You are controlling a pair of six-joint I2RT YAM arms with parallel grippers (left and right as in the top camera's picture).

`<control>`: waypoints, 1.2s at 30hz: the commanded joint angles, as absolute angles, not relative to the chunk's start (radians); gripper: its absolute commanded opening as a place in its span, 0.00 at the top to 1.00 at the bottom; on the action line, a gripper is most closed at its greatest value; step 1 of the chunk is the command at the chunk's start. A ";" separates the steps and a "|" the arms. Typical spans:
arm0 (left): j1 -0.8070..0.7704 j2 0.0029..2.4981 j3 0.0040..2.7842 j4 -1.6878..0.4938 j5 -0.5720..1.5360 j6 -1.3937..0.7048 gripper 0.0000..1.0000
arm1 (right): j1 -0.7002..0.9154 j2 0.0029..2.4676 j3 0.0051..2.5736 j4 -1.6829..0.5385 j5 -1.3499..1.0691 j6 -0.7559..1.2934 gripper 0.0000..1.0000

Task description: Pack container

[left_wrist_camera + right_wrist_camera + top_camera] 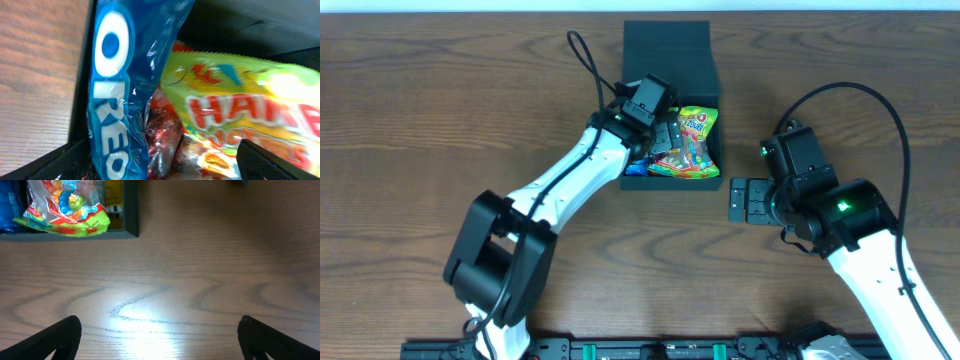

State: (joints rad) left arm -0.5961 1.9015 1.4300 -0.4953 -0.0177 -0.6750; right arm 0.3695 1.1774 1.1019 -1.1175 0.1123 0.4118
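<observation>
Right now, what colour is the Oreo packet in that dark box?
The Oreo packet is blue with white lettering. The left wrist view shows it best.

You had a dark brown wood-grain table [420, 100] filling most of the overhead and right wrist views, grain running left to right in the overhead shot. Light hit it as a soft white glare [145, 317] in your right wrist view, and a black rail [640, 350] ran along the table's near edge.

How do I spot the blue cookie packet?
Find the dark square cardboard box at the far middle of the wooden table. Inside, along its left wall, sits a shiny blue packet. It alone says OREO in white letters; its neighbour is a yellow-green gummy bag.
</observation>
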 commanded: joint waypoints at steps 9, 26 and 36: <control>-0.569 1.833 1.522 -0.376 -0.025 -0.546 0.05 | 0.366 1.170 1.100 -1.117 0.123 0.403 0.01; -0.524 1.983 1.522 -0.311 0.099 -0.542 0.05 | 0.366 1.170 1.100 -1.111 0.123 0.403 0.01; -0.526 2.014 1.522 -0.318 0.109 -0.546 0.05 | 0.366 1.170 1.100 -1.110 0.124 0.403 0.01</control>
State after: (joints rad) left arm -0.5262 1.9938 1.5112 -0.3157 0.1028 -0.5522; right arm 0.3695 1.1774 1.1019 -1.1103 0.1120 0.4118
